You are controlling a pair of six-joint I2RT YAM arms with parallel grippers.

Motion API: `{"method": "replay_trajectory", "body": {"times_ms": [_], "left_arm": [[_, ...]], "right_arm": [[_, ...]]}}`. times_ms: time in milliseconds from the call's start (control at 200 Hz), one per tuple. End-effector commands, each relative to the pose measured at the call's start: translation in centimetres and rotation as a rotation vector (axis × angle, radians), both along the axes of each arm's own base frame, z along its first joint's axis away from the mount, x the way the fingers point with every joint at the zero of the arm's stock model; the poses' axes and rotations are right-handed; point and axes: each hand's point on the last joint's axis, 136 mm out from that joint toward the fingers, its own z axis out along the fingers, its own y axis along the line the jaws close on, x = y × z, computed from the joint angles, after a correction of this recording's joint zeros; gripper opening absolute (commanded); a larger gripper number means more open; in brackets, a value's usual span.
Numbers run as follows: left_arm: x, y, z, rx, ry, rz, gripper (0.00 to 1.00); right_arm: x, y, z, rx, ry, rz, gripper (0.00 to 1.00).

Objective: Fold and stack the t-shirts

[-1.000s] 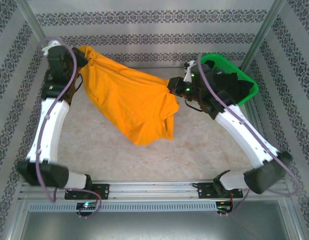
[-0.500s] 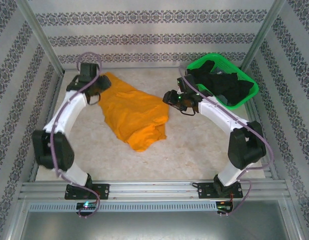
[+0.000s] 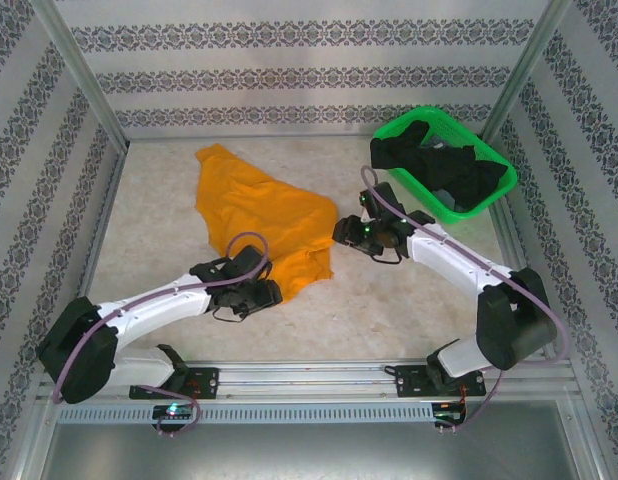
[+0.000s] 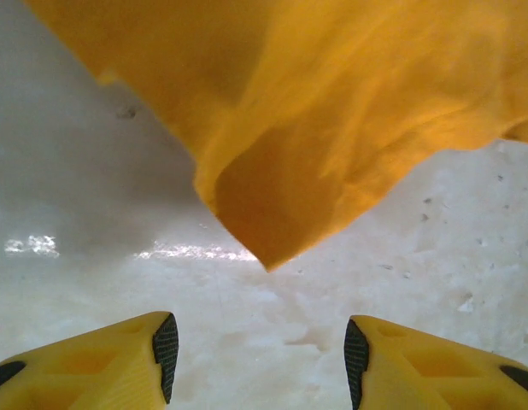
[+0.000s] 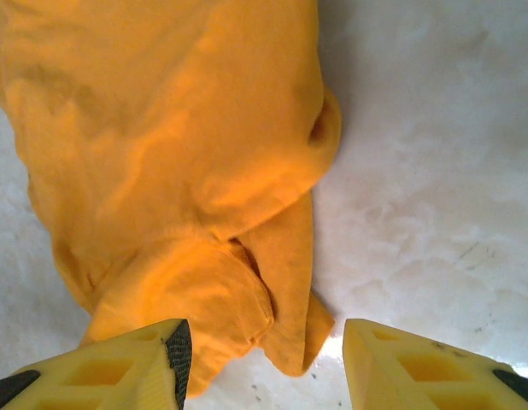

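Two empty grippers flank a crumpled shirt that is not yet spread for folding.

From the left: the left gripper point(image 3: 261, 296) sits low at the near tip of the mustard-orange t-shirt point(image 3: 257, 212), jaws spread with nothing between them. Its wrist view shows a pointed corner of cloth just ahead. The shirt lies bunched and slanted at mid-table. The right gripper point(image 3: 345, 232), also spread and empty, faces the shirt's rumpled right edge. The black t-shirts point(image 3: 441, 166) are heaped in the green mesh basket point(image 3: 497, 193) at the far right. The step in hand is probably flattening: each gripper should pinch a single layer at an outer corner, then the two draw apart evenly so that no fold is trapped. The table point(image 3: 399, 300) is pale, mottled and faintly glossy. The patterned walls point(image 3: 309, 60) close in three sides.
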Motion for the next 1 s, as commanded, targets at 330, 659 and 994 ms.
{"method": "replay_trajectory", "body": {"times_ms": [330, 659, 994], "left_arm": [[3.5, -2.7, -1.1, -0.179, -0.054, 0.297, 0.42], [4.9, -2.4, 1.7, -0.154, -0.123, 0.313, 0.00], [8.6, -1.3, 12.8, -0.219, -0.312, 0.333, 0.00]], "right_arm": [[-2.6, -1.5, 0.2, 0.040, -0.008, -0.007, 0.51], [-3.2, -2.2, 0.3, 0.046, -0.012, -0.025, 0.51], [-3.6, -2.5, -0.5, 0.072, 0.014, -0.077, 0.49]]}}
